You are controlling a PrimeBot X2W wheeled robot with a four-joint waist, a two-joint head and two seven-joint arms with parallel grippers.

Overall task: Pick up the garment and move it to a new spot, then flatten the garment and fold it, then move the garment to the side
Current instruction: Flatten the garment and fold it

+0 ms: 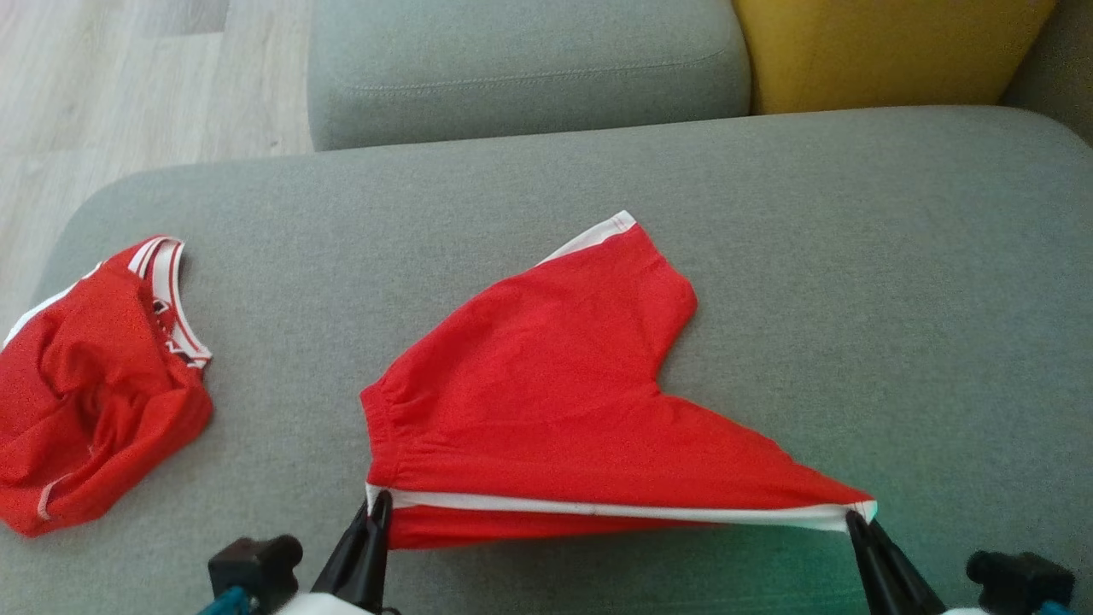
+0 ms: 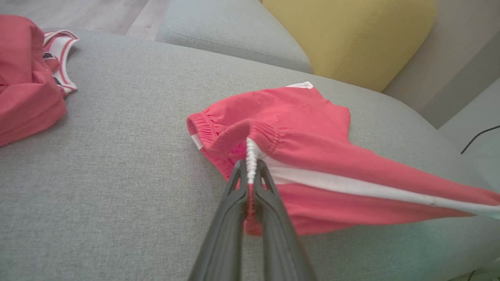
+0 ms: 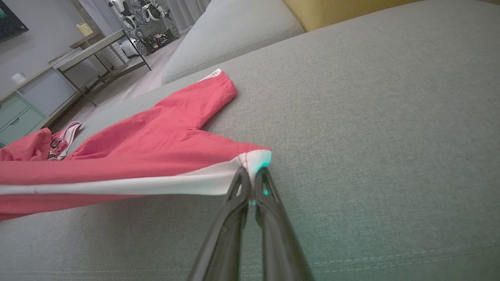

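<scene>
Pinching stretched garment (image 1: 546, 376), left gripper (image 1: 380, 506), right gripper (image 1: 855, 520)

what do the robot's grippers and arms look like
The left gripper and right gripper look alike: two long, slim, matte dark grey fingers tapering to narrow tips. In the head view, a black blocky part sits beside each, with white casing and a touch of teal at the base.

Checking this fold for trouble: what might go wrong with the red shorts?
The left claw at the waistband and the right claw at the hem pinch only corner tips, so the red shorts might slip free. A crumpled red garment lies to their left; shorts moved that way could tangle with it.
</scene>
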